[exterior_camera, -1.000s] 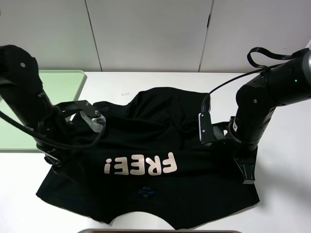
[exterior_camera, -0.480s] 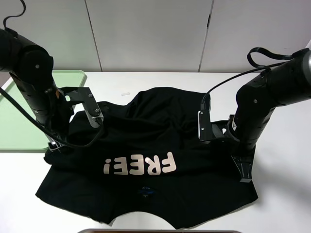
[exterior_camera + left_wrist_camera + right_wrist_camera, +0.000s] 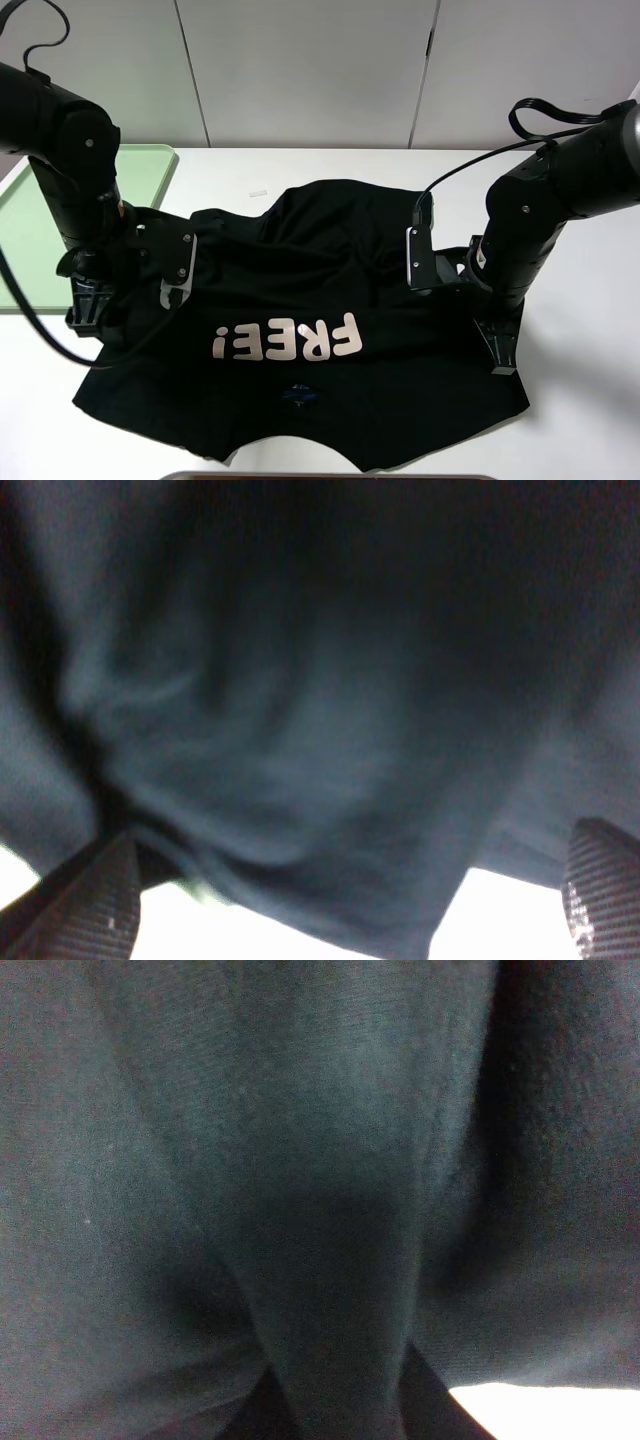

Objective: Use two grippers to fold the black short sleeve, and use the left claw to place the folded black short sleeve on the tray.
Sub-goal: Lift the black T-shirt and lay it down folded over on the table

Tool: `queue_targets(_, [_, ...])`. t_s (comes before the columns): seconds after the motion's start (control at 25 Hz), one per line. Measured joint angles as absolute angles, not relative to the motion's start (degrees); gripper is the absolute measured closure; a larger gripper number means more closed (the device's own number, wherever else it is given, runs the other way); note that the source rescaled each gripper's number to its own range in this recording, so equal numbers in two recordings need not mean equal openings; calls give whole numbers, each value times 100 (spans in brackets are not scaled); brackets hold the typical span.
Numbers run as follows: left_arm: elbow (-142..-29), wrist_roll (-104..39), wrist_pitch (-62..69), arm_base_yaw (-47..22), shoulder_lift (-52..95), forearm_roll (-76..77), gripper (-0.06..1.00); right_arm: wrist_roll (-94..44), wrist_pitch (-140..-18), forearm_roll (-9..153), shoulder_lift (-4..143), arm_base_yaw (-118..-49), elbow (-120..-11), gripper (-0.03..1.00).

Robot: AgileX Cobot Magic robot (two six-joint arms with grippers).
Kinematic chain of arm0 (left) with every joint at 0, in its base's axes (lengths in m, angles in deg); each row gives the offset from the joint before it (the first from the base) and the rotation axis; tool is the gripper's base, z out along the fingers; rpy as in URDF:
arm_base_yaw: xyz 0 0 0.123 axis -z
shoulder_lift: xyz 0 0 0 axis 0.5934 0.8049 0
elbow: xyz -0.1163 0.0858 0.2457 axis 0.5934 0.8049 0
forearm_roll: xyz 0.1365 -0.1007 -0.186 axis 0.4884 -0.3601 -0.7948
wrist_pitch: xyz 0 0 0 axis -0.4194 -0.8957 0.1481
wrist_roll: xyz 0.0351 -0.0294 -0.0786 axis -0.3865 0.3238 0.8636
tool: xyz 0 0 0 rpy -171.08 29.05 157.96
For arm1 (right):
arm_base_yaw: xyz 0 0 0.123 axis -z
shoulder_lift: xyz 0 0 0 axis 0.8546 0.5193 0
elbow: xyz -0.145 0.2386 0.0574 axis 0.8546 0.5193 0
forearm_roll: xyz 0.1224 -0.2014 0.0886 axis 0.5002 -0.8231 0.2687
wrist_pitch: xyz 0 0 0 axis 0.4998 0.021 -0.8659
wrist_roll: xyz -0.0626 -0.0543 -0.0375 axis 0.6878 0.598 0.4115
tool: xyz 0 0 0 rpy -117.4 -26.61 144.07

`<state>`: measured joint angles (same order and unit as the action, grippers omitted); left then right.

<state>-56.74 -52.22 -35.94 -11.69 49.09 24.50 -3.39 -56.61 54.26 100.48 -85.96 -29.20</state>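
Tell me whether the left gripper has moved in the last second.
Yes. The left gripper has shifted leftward in the high view, closer to the tray's near edge.

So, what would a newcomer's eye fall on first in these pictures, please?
The black T-shirt spread on the white table, its pale "FREE!" lettering upside down to the camera. The left arm and right arm flank it, and a pale-green tray lies far left.
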Motion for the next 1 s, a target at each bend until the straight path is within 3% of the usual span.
queue_targets(0.24, [-5674,-5597,-3742,-835,4933,2809,12,-373,-5661,5426,10048,-8596,-2915,92])
queue_targets(0.4, [-5674,-4894,-3747,-524,5227,3824,14,-373,-5666,5426,10048,-8596,-2910,92])
queue_targets(1.0, [-5505,-5201,-3786,-513,5406,3603,14,-377,-5676,5426,10048,-8596,-2910,92])
